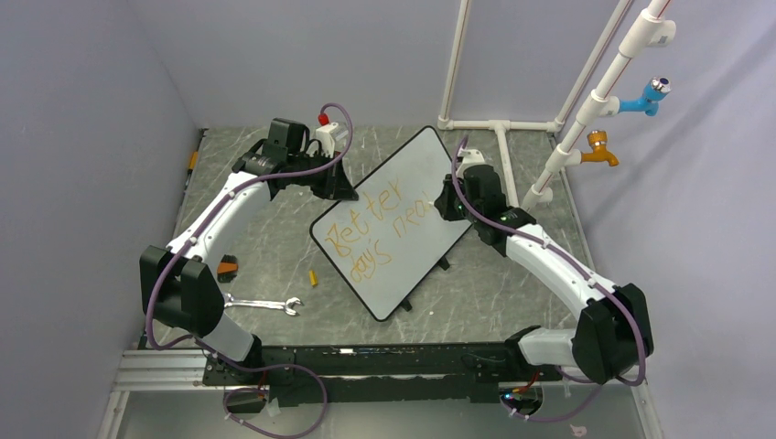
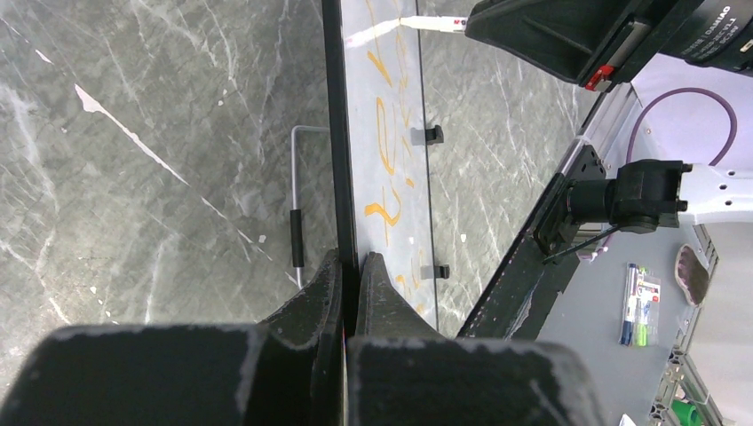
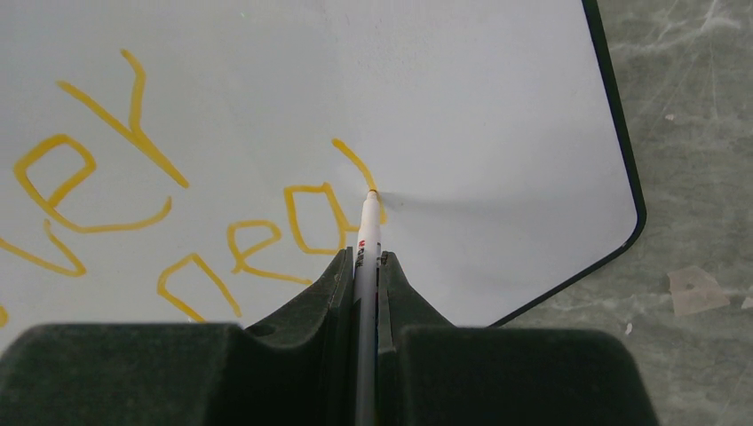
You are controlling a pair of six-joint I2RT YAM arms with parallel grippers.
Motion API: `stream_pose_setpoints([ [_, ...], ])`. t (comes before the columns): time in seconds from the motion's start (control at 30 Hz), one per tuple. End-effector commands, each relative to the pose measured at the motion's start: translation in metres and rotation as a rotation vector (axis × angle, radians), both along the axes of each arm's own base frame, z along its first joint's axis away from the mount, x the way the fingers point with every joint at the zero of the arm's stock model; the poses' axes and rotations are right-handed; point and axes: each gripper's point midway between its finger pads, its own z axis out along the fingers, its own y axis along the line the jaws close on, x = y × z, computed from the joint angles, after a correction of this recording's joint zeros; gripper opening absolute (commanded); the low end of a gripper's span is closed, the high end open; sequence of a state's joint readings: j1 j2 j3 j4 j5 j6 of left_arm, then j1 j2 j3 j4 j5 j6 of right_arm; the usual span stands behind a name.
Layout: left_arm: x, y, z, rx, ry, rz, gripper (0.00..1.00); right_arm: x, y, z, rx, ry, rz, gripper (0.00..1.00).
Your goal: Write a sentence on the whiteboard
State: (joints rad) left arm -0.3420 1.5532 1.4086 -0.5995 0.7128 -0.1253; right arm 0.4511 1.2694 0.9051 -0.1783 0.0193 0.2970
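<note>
Right wrist view: your right gripper (image 3: pixel 364 263) pinches the marker (image 3: pixel 368 226), tip on the whiteboard (image 3: pixel 497 98) at the end of the sentence (image 1: pixel 384 229); left gripper (image 2: pixel 348 266) clamps the whiteboard's edge (if that hold slips, your stroke could skew).

The whiteboard (image 1: pixel 403 219) sits diagonally across the middle of the surface (image 1: pixel 274 247). The left jaws clamp its far-left edge and the right jaws press a marker (image 3: pixel 367 235) to its right half, so an arm flanks each side. Open surface remains left of the board and along its near edge, broken only by a wrench (image 1: pixel 264 305), a small orange cap (image 1: pixel 313 278) and an orange-and-black object. A white pipe frame (image 1: pixel 512 128) blocks the far right, and walls close both sides
</note>
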Motion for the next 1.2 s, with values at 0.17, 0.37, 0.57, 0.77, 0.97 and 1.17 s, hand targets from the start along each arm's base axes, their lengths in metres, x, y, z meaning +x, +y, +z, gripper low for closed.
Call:
stream_pose_setpoints([
  [0.17, -0.013, -0.012, 0.010, -0.009, -0.080, -0.103, 0.00, 0.026, 0.013, 0.030, 0.031, -0.071, 0.009, 0.00],
  [0.37, -0.013, -0.012, 0.010, -0.009, -0.081, -0.103, 0.00, 0.036, 0.014, 0.035, 0.023, -0.080, -0.003, 0.00],
  [0.57, -0.012, -0.012, 0.009, -0.007, -0.075, -0.103, 0.00, 0.036, 0.010, 0.041, 0.012, -0.090, -0.015, 0.00],
  [0.77, -0.011, -0.010, 0.009, -0.001, -0.083, -0.096, 0.00, 0.022, -0.001, 0.067, 0.024, -0.135, -0.032, 0.00],
  [0.97, -0.009, -0.008, 0.005, 0.019, -0.081, -0.087, 0.00, 0.002, -0.014, 0.094, 0.047, -0.184, -0.054, 0.00],
  [1.17, -0.008, -0.007, 0.001, 0.030, -0.074, -0.086, 0.00, -0.019, -0.022, 0.106, 0.073, -0.201, -0.059, 0.00],
])
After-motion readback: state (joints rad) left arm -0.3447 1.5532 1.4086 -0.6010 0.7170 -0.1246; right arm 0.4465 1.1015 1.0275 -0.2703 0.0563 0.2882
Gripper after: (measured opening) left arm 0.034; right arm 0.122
